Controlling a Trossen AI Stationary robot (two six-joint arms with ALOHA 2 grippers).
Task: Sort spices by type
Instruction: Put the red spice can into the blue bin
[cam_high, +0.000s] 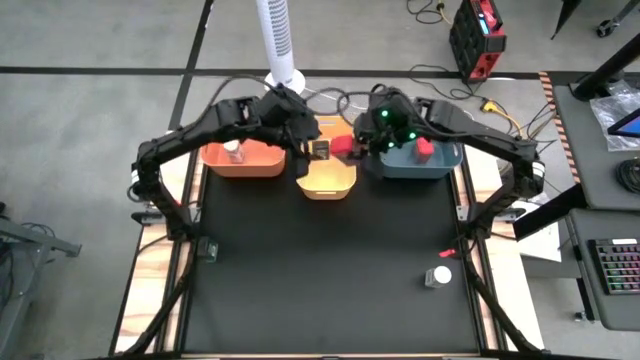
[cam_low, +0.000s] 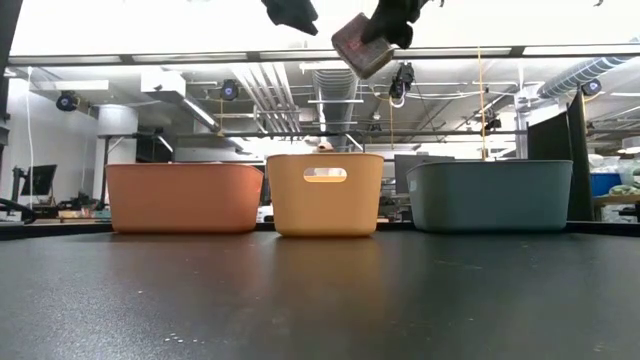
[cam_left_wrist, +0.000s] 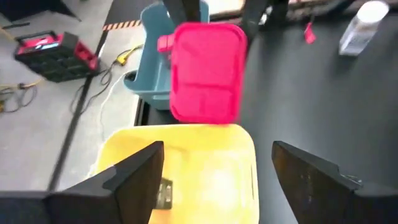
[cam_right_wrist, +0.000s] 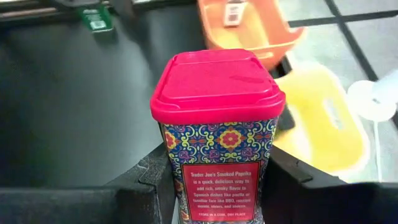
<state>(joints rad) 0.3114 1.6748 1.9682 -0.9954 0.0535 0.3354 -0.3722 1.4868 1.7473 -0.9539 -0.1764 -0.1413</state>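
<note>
My right gripper (cam_right_wrist: 217, 177) is shut on a red-capped spice tin (cam_right_wrist: 217, 118) with a patterned body. In the high view the tin (cam_high: 345, 146) hangs over the right side of the yellow bin (cam_high: 327, 180). My left gripper (cam_left_wrist: 217, 155) is open and empty above the yellow bin (cam_left_wrist: 186, 168), where a black container (cam_left_wrist: 163, 193) lies on the floor. Another red one (cam_high: 424, 147) sits in the blue-grey bin. One clear white-capped jar (cam_high: 236, 152) stands in the orange bin (cam_high: 243, 160). The other jar (cam_high: 438, 277) stands on the mat near the right edge. My right gripper pinches the tin's lower body (cam_right_wrist: 186, 180) between its two fingers, one on each patterned side; the red cap (cam_right_wrist: 217, 84) points away from the wrist. The fingers come slanting from above and the table's right. The tin (cam_low: 360, 45) is lifted clear and tilted, above the bin rims.
The three bins stand in a row at the mat's far edge: orange (cam_low: 185, 197), yellow (cam_low: 325, 195), blue-grey (cam_low: 490, 195). A thin red stick (cam_high: 447, 252) lies beside the loose jar. A white fan base (cam_high: 283, 78) stands behind the bins. The two grippers are close together.
</note>
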